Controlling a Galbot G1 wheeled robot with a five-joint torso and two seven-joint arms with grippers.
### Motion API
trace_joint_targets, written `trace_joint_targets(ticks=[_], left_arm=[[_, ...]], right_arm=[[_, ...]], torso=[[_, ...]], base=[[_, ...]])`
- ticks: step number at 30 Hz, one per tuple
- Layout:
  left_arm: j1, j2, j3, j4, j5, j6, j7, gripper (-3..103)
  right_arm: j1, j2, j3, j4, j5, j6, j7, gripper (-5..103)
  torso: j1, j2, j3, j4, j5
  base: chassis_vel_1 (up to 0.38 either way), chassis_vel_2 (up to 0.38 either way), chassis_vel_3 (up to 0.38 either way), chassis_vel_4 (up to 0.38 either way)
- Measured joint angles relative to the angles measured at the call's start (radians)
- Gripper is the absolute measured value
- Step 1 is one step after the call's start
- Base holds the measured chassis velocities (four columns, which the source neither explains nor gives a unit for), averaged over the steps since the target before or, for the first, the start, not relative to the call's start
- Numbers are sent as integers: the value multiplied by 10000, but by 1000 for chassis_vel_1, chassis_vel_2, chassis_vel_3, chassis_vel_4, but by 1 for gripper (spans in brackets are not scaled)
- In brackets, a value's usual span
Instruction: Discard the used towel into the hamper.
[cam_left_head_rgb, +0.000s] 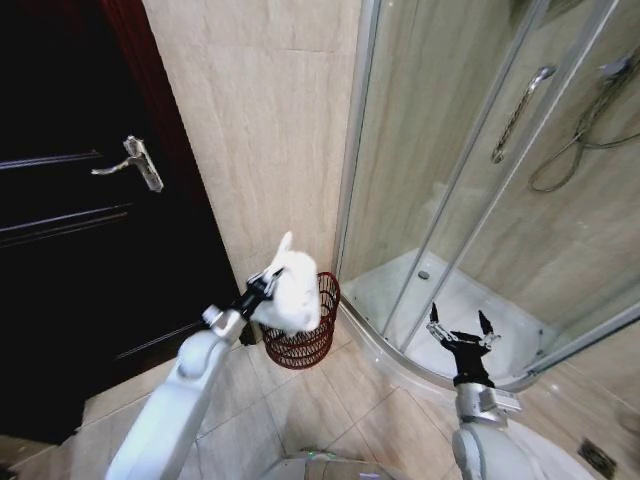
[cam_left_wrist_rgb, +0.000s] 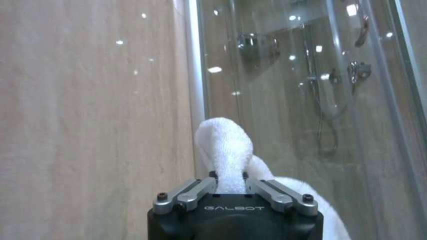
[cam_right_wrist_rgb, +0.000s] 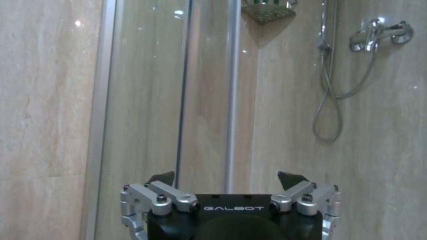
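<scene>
Left gripper (cam_left_head_rgb: 268, 283) clenched on a white towel (cam_left_head_rgb: 290, 295), held up in the air in front of the beige tiled wall (cam_left_head_rgb: 260, 120); in the left wrist view the fingers (cam_left_wrist_rgb: 193, 192) pinch a fold of the towel (cam_left_wrist_rgb: 225, 150), one lump sticking up past the fingertips, the rest hanging down on the side toward the shower; in the head view the towel bunch overlaps the near rim of the hamper (cam_left_head_rgb: 305, 335), height above it unclear; hamper is a dark red wire basket on the floor tiles (cam_left_head_rgb: 300, 410), in the corner between wall and shower cabin (cam_left_head_rgb: 480, 200), just beside the cabin's curved base; dark door (cam_left_head_rgb: 80, 200) with a metal handle (cam_left_head_rgb: 135, 163) to the robot's left; right gripper (cam_left_head_rgb: 460, 325) released, fingers spread wide, nothing in it, parked over the curved shower rim, well apart from the hamper; right wrist view has the open gripper (cam_right_wrist_rgb: 227, 180) facing the glass and the shower hose (cam_right_wrist_rgb: 330, 90).
</scene>
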Motion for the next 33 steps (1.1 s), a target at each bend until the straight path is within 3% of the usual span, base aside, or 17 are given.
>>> trace_joint_targets(ticks=[7, 11, 13, 22, 24, 26, 27, 28, 30, 31, 33], left_arm=[[-1381, -202, 1003, 2018, -12, -264, -127, 6], [-1877, -446, 1142, 3266, 501, -853, -175, 6], [-2155, -627, 1110, 4148, 1136, -1160, -376, 6], [-2213, -787, 1183, 5073, 2196, -1233, -1063, 6], [-2108, -746, 1225, 4952, 2248, -998, -1077, 6], [-1764, -560, 1252, 4353, 2245, -218, -615, 4], [-1583, -440, 1226, 3979, 2248, 220, -197, 8], [-1583, -440, 1226, 3979, 2248, 220, -197, 8], [-1365, -213, 1175, 3332, 2299, 1170, 509, 19], [-1365, -213, 1175, 3332, 2299, 1170, 509, 19], [-1314, -6, 1165, 2695, 2379, 2561, 900, 30]], right_arm=[[-302, -14, 79, 173, -11, 63, 50, 100], [-323, -19, 56, 168, -31, 142, 62, 100], [-332, -13, 22, 151, -36, 198, 65, 100], [-390, -77, 33, 25, 26, 367, 86, 100], [-396, -84, 34, 7, 55, 391, 90, 100], [-408, -116, 46, -9, 129, 407, 121, 100], [-411, -143, 73, -16, 173, 410, 140, 100], [-411, -143, 73, -16, 173, 410, 140, 100], [-427, -192, 151, -24, 266, 424, 160, 100], [-427, -192, 151, -24, 266, 424, 160, 100], [-487, -229, 180, -24, 341, 463, 164, 100]], torso=[[3, 3, 3, 4, -4], [2, 5, 3, 4, -4], [3, 5, 5, 3, -4], [4, 9, 6, 3, -5], [3, 10, 5, 0, -3], [4, 10, 6, 3, -6], [4, 10, 6, 5, -4], [4, 10, 6, 5, -4], [3, 11, 5, 5, -4], [3, 11, 5, 5, -4], [4, 11, 5, 4, -4]], base=[[0, 0, 0, 0], [0, 0, 0, 0], [0, 0, 0, 0], [0, 0, 0, 0], [0, 0, 0, 0], [0, 0, 0, 0], [0, 0, 0, 0], [0, 0, 0, 0], [0, 0, 0, 0], [0, 0, 0, 0], [0, 0, 0, 0]])
